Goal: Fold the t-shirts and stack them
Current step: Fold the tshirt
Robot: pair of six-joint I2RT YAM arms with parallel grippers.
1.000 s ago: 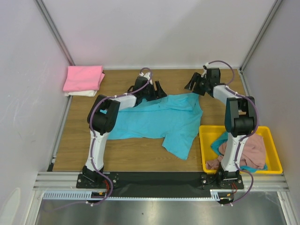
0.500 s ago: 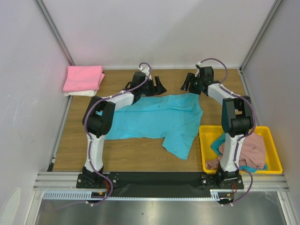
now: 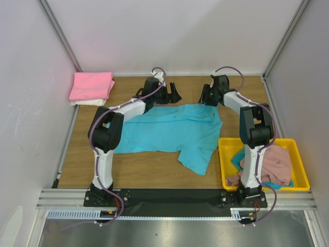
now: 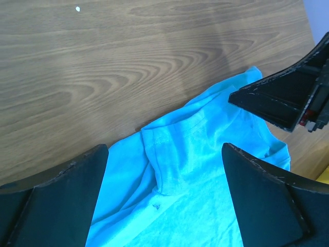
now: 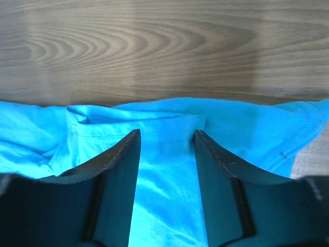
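Observation:
A cyan t-shirt (image 3: 169,131) lies spread and rumpled on the wooden table. My left gripper (image 3: 172,93) hovers at the shirt's far edge, near the middle. In the left wrist view the left gripper (image 4: 164,149) is wide open over a raised fold of the cyan shirt (image 4: 205,206), holding nothing. My right gripper (image 3: 208,95) is at the shirt's far right corner. In the right wrist view the right gripper (image 5: 165,135) is open, its jaws on either side of the folded hem of the shirt (image 5: 164,195). The right gripper's finger also shows in the left wrist view (image 4: 280,100).
A folded pink shirt (image 3: 91,85) lies on a white one in the back left corner. A yellow bin (image 3: 224,159) at the right front holds a mauve garment (image 3: 272,164) and a cyan one. White walls enclose the table on three sides.
My right gripper has closed partway at the shirt's far right corner. My left gripper has risen slightly over the far edge. The shirt has not visibly moved.

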